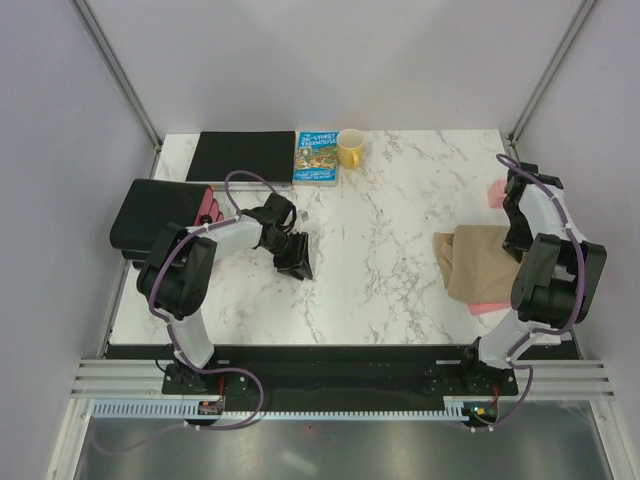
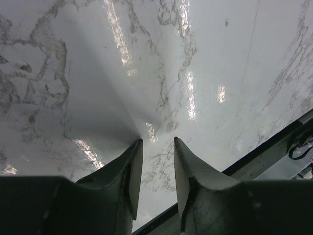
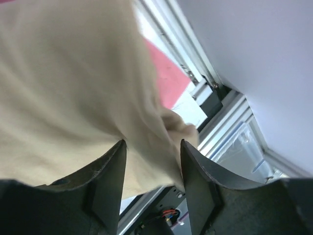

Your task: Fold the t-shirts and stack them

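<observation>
Your right gripper stands with its jaws apart and a fold of the tan t-shirt in the gap. Only the right wrist view shows this, because from above the arm hides the fingers. The top view adds that the tan t-shirt lies folded over the pink t-shirt, whose edge shows at its near side. Your left gripper, jaws also apart, hovers over the marble table, well to the tan t-shirt's left.

At right, a tan shirt and a pink shirt; white, grey-veined marble table; yellow mug; blue book.
</observation>
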`<state>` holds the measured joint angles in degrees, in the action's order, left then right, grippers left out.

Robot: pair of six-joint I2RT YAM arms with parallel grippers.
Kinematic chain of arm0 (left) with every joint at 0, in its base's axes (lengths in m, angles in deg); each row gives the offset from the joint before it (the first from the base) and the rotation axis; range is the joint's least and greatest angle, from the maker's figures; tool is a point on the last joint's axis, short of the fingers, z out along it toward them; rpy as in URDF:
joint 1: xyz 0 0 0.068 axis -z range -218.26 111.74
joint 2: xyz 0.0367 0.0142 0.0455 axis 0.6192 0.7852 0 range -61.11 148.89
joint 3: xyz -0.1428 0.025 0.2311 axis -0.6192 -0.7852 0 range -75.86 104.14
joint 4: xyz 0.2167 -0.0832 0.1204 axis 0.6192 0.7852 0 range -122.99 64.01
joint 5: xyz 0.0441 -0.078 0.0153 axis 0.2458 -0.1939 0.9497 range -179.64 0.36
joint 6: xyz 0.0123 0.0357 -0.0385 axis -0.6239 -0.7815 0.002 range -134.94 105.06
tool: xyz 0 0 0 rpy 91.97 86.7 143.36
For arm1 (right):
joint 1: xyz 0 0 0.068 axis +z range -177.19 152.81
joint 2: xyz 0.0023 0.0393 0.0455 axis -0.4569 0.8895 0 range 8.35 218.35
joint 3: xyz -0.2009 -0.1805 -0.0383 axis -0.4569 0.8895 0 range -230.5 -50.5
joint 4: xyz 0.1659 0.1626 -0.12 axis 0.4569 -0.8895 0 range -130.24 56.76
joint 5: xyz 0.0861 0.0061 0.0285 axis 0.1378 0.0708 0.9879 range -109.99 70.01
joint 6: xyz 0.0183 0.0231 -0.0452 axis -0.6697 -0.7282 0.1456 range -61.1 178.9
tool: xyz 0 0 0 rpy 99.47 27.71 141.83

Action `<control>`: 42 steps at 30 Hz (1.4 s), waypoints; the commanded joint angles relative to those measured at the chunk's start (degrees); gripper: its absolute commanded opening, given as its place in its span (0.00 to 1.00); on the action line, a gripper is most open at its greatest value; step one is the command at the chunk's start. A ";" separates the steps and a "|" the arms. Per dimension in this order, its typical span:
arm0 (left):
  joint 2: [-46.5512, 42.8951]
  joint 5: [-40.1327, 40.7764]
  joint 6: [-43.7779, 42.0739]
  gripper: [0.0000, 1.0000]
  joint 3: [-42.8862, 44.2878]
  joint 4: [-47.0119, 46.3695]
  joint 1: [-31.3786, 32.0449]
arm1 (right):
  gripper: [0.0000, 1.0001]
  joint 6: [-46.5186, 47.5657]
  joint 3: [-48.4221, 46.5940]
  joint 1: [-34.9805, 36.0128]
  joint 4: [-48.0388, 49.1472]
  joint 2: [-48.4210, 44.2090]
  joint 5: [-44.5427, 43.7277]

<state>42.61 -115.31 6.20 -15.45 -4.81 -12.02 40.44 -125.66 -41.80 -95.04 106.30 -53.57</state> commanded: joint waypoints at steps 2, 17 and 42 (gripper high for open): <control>1.04 -0.17 0.21 0.39 0.51 -0.94 0.39 | 0.52 -6.42 -5.60 -2.97 -2.97 -5.13 -5.09; 1.48 -2.10 0.91 0.40 7.52 -1.03 4.87 | 0.32 -1.67 -2.55 -1.82 9.58 -12.53 20.30; -5.99 6.07 6.01 0.41 9.21 3.89 5.14 | 0.37 -7.02 -14.89 7.39 10.48 -3.81 31.82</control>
<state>40.47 -112.60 9.46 -5.99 -2.58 -5.25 35.41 -128.32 -38.45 -83.22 109.69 -24.32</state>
